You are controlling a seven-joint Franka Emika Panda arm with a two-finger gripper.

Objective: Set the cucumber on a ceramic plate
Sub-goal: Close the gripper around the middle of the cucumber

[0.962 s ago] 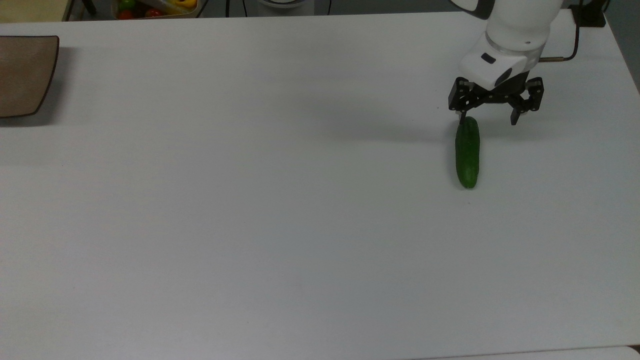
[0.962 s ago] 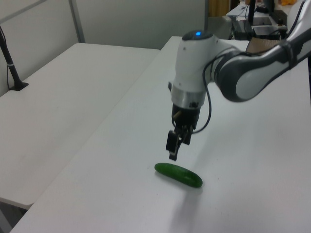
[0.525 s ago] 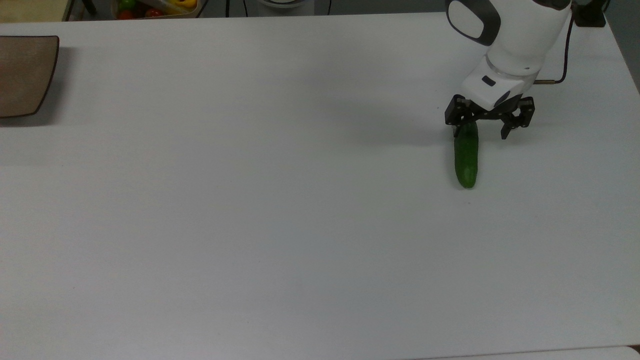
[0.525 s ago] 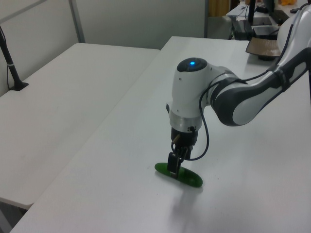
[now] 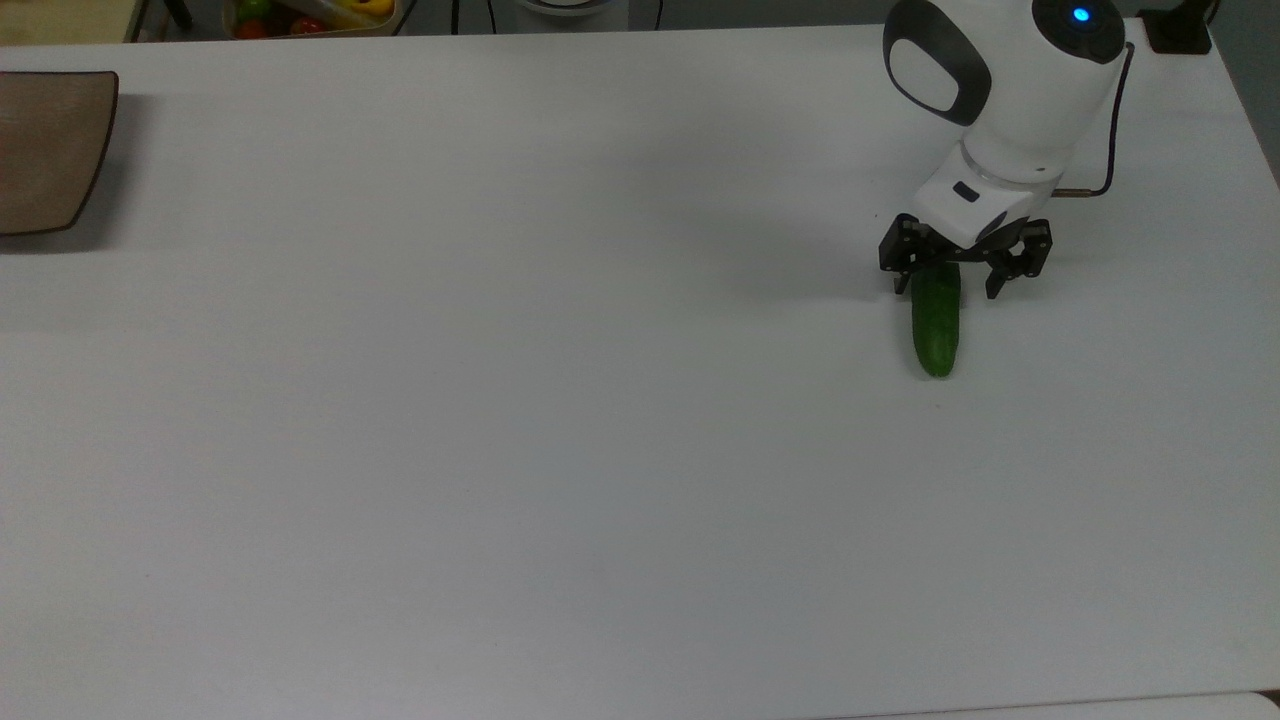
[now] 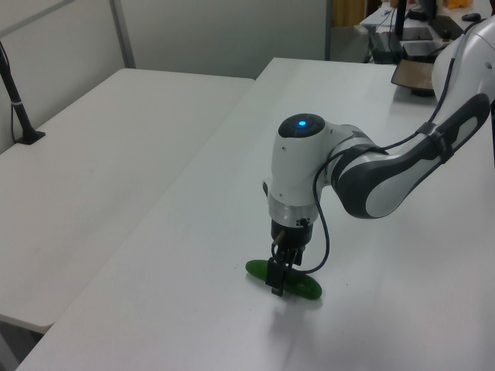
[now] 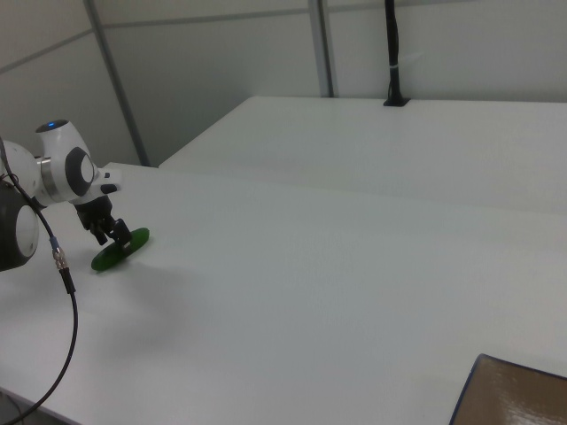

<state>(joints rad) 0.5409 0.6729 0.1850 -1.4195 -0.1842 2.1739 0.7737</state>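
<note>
The cucumber point(image 5: 936, 325) lies flat on the white desk point(image 5: 560, 400), well apart from the ceramic plate point(image 5: 45, 150). The gripper point(image 5: 947, 284) is down over the cucumber's middle, fingers point(image 5: 899, 283) spread apart on both sides of it.

A white table point(image 5: 560, 420) is seen from above. Near the top view's right, a dark green cucumber point(image 5: 936, 325) lies lengthwise on it. A black gripper point(image 5: 951, 284) on a white robot arm point(image 5: 1010, 100) is lowered over the cucumber's middle, one finger on each side, jaws spread. A brown ceramic plate point(image 5: 45, 150) is cut off by the top view's left edge, well apart from the cucumber.
</note>
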